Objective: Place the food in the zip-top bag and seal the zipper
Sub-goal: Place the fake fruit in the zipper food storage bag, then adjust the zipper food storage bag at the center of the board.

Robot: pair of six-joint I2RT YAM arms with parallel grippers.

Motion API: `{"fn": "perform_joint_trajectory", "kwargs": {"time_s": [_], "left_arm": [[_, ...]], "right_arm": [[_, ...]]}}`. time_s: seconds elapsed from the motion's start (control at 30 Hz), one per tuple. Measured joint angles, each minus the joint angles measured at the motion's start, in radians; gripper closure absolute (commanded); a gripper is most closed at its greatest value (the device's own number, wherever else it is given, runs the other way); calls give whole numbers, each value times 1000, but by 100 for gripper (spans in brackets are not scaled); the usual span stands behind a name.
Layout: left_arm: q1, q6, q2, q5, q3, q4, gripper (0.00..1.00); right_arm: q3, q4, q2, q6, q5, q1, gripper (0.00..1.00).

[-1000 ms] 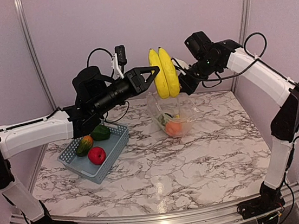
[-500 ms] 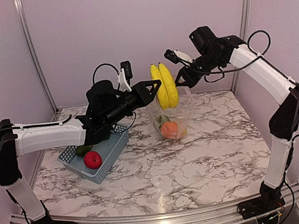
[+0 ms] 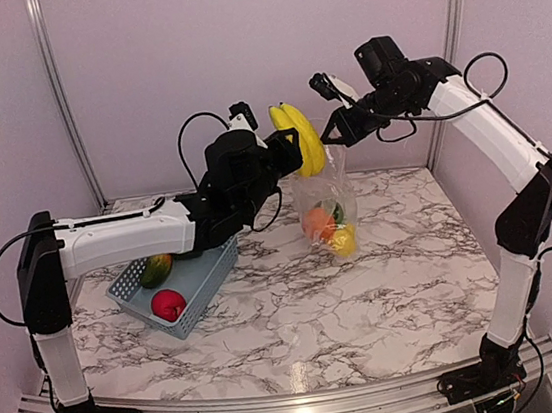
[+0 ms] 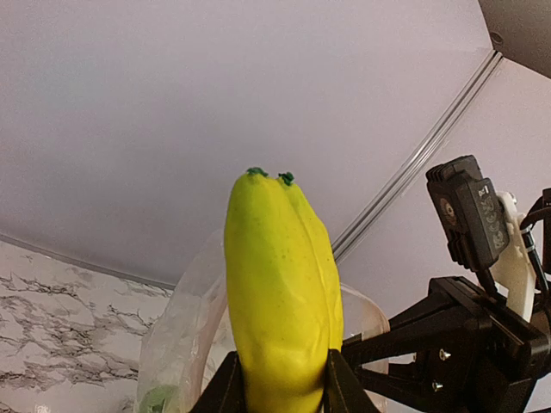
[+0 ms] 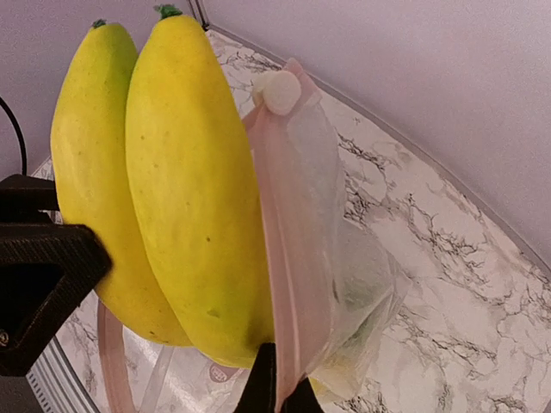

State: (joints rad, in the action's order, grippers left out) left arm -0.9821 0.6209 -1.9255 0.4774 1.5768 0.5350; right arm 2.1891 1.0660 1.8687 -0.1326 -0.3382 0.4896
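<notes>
My left gripper (image 3: 287, 145) is shut on the yellow banana (image 3: 300, 138) and holds it high, its lower end at the mouth of the zip-top bag (image 3: 325, 211). In the left wrist view the banana (image 4: 280, 297) stands up between my fingers. My right gripper (image 3: 335, 131) is shut on the bag's pinkish zipper strip (image 5: 288, 284) and holds the bag hanging above the table. An orange (image 3: 318, 223) and a yellow piece (image 3: 342, 241) lie in the bag's bottom. The banana (image 5: 194, 189) fills the right wrist view beside the strip.
A blue-grey basket (image 3: 197, 282) stands on the marble table at the left, holding a red apple (image 3: 168, 304) and a green-orange piece (image 3: 156, 271). Walls and metal posts close the back and sides.
My right gripper has lifted the bag up off the table. My left gripper has carried the banana down to the bag's mouth.
</notes>
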Motion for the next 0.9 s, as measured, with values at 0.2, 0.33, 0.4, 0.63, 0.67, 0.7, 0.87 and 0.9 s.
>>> {"fn": "perform_joint_trajectory", "kwargs": {"time_s": [0.2,0.33,0.4,0.63,0.67,0.7,0.87,0.9], "left_arm": [[-19,24,-70,57,138,-145,68],[-19,29,-74,56,139,-205,44],[-18,21,-74,55,139,-215,35],[-19,-36,-55,39,138,-220,32],[-19,-44,-45,37,138,-220,34],[-19,-46,-32,37,138,-224,36],[-19,-8,77,62,119,-303,49],[-19,8,97,67,120,-328,49]], "right_arm": [[24,-21,4,55,10,-14,100],[24,-31,17,69,14,-13,100],[24,-37,24,76,19,-13,100],[24,-41,37,81,38,-13,100],[24,-41,38,81,40,-13,100],[24,-41,39,81,42,-13,100],[24,-46,40,80,61,-13,100],[25,-49,40,80,64,-13,100]]}}
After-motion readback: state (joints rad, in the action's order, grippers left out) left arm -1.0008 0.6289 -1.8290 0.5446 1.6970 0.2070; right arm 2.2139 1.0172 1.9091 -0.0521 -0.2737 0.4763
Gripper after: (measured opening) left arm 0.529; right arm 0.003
